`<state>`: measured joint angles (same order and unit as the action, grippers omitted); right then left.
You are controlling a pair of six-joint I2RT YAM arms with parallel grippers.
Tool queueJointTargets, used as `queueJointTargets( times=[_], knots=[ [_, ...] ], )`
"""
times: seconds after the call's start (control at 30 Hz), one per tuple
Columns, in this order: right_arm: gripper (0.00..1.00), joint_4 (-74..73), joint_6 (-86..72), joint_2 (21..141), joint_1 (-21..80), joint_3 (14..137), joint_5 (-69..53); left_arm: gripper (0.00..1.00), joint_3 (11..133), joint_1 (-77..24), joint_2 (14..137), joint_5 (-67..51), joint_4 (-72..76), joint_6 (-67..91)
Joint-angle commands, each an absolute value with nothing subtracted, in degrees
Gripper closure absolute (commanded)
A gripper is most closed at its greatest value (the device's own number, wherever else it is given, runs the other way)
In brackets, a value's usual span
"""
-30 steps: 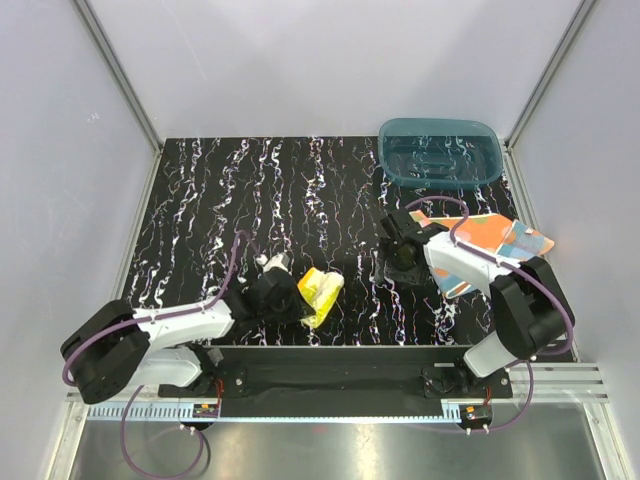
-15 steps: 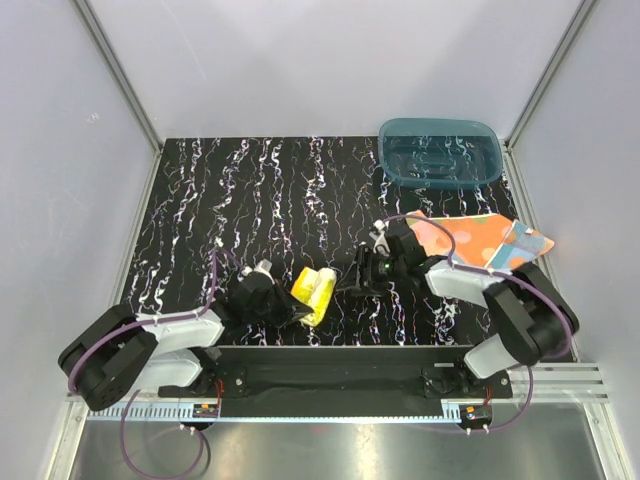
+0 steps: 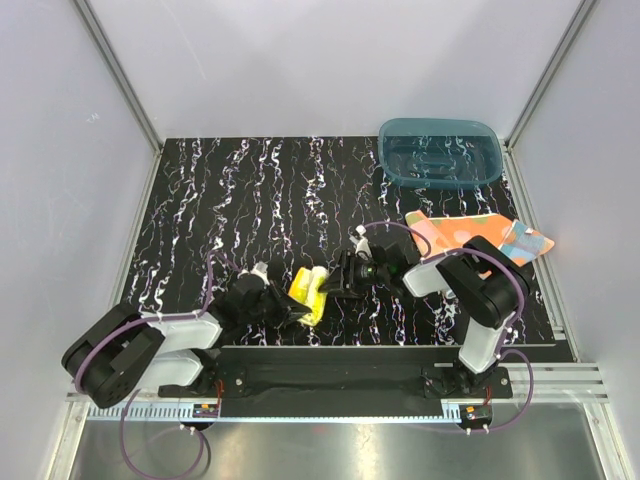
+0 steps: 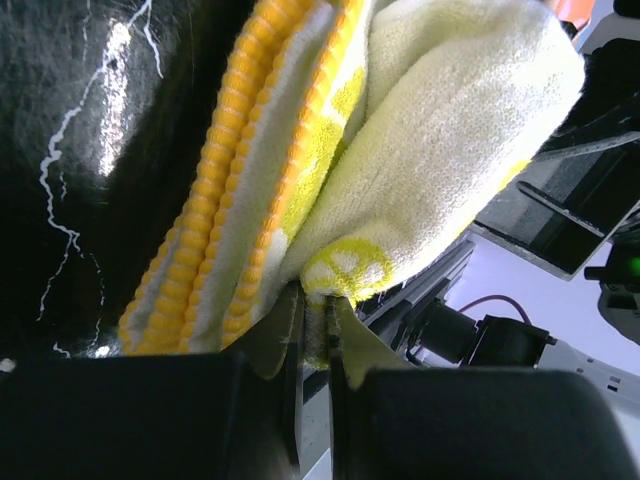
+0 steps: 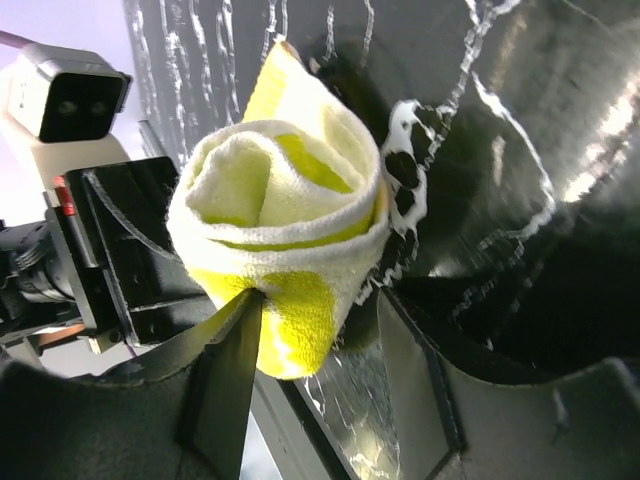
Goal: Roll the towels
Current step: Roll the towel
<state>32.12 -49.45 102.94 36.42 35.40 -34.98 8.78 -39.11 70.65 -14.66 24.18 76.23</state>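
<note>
The yellow towel (image 3: 308,290) is a loose roll near the table's front middle. My left gripper (image 3: 297,312) is shut on its lower edge, and the left wrist view shows the cloth (image 4: 400,150) pinched between the closed jaws of this gripper (image 4: 318,335). My right gripper (image 3: 337,282) is open at the roll's right end. In the right wrist view the spiral end of the roll (image 5: 290,230) sits between the spread jaws of the gripper (image 5: 320,320), touching the left finger (image 5: 230,370). The orange polka-dot towel (image 3: 478,236) lies flat at the right.
A teal translucent tub (image 3: 440,152) stands at the back right corner. The black marbled table (image 3: 250,200) is bounded by grey walls and metal frame posts. The front rail (image 3: 330,375) holds both arm bases.
My right gripper has swung left from the orange towel to the yellow roll's end. My left gripper has turned a little but stayed in place, and the yellow towel is more tightly bunched.
</note>
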Motion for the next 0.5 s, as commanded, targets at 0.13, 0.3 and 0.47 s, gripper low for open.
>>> queueJointTargets(
  times=[0.13, 0.3, 0.47],
  knots=[
    [0.34, 45.9, -53.2, 107.8, 38.1, 34.1, -35.1, 1.00, 4.7, -37.8, 74.4, -15.5, 16.9, 74.2],
    [0.28, 54.5, -55.6, 110.3, 38.4, 33.0, -37.3, 1.00, 4.2, -36.9, 74.4, -16.3, 17.7, 74.3],
    [0.34, 56.2, -55.9, 113.0, 38.7, 33.8, -37.7, 1.00, 3.9, -36.2, 74.5, -17.2, 18.5, 74.3]
  ],
)
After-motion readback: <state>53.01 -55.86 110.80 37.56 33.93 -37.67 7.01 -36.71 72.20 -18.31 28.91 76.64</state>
